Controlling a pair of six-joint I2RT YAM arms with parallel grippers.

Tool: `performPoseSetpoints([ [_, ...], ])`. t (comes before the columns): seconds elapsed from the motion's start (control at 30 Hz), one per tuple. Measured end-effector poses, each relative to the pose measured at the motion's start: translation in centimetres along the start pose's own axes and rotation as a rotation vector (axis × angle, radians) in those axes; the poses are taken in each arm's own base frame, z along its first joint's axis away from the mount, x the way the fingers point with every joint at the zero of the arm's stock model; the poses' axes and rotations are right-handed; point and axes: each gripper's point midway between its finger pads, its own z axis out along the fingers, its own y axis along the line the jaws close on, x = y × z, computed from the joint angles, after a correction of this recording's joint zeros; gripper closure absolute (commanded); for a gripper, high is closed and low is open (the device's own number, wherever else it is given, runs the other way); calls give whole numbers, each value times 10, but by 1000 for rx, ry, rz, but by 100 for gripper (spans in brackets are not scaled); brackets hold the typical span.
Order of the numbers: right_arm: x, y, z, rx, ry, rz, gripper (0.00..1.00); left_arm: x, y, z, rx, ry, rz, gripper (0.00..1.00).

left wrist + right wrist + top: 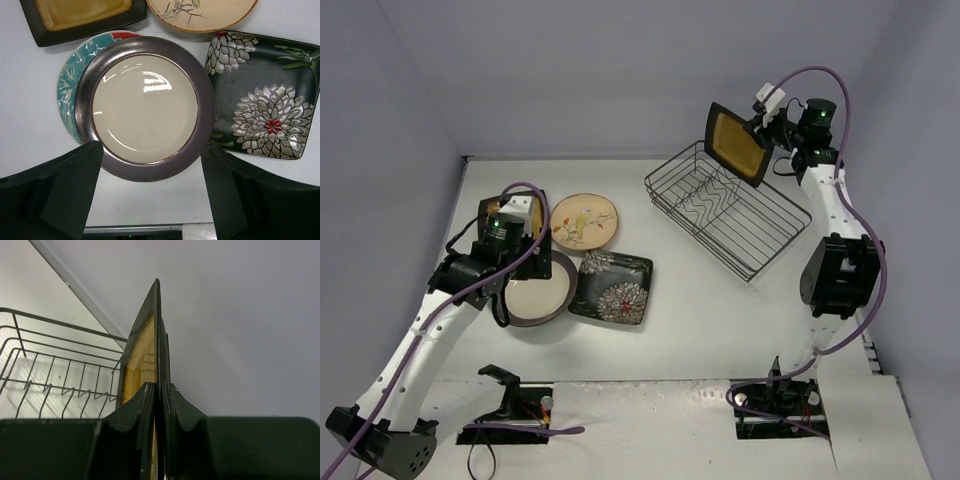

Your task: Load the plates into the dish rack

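My right gripper (765, 125) is shut on a square amber plate with a dark rim (738, 143) and holds it upright on edge above the far end of the black wire dish rack (672, 164). In the right wrist view the fingers (148, 405) pinch the plate (142, 342) with the rack (60, 323) below left. My left gripper (532, 265) is open above the round cream brown-rimmed plate (145, 102), which lies on the red-teal floral plate (70, 85). The dark flowered rectangle (265, 97), small beige plate (200, 15) and second amber plate (82, 17) lie around them.
The rack stands diagonally at the back right, with nothing in it that I can see. The plates are grouped at the left centre of the white table (700, 320). Grey walls close in the back and both sides.
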Motion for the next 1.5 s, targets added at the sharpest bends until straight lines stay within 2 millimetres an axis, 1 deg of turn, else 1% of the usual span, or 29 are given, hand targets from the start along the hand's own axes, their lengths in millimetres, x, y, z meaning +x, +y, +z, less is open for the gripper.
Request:
performPoseSetpoints([
  [0.2, 13, 1, 8, -3, -5, -16, 100, 2, -2, 4, 6, 20, 4, 20],
  [0.47, 37, 10, 18, -24, 8, -5, 100, 5, -5, 9, 12, 42, 9, 20],
  [0.77, 51, 30, 33, -61, -31, 25, 100, 1, -7, 9, 19, 28, 5, 20],
  [0.9, 70, 41, 41, -76, -20, 55, 100, -1, -6, 7, 23, 10, 0, 20],
  [1.0, 71, 40, 43, -67, -30, 54, 99, -3, -6, 3, 25, -5, -3, 20],
  [1.03, 72, 40, 43, -64, -29, 55, 96, -3, -5, 2, 25, -9, -4, 20],
  [1.1, 73, 39, 43, -59, -29, 57, 85, -4, -5, 1, 24, -15, -6, 20],
  [1.2, 73, 36, 44, -37, -34, 51, 57, -4, -4, 0, 22, -19, -6, 20],
  [1.3, 70, 31, 44, -11, -39, 44, 42, -4, -3, -2, 20, -21, -7, 20],
  [1.37, 66, 26, 42, 12, -39, 40, 38, -4, -2, -3, 19, -25, -8, 20],
  [1.4, 63, 23, 39, 30, -36, 38, 33, -4, -2, -5, 17, -30, -9, 20],
  [1.5, 47, 10, 29, 88, -36, 35, 26, -4, 1, -9, 11, -44, -12, 20],
])
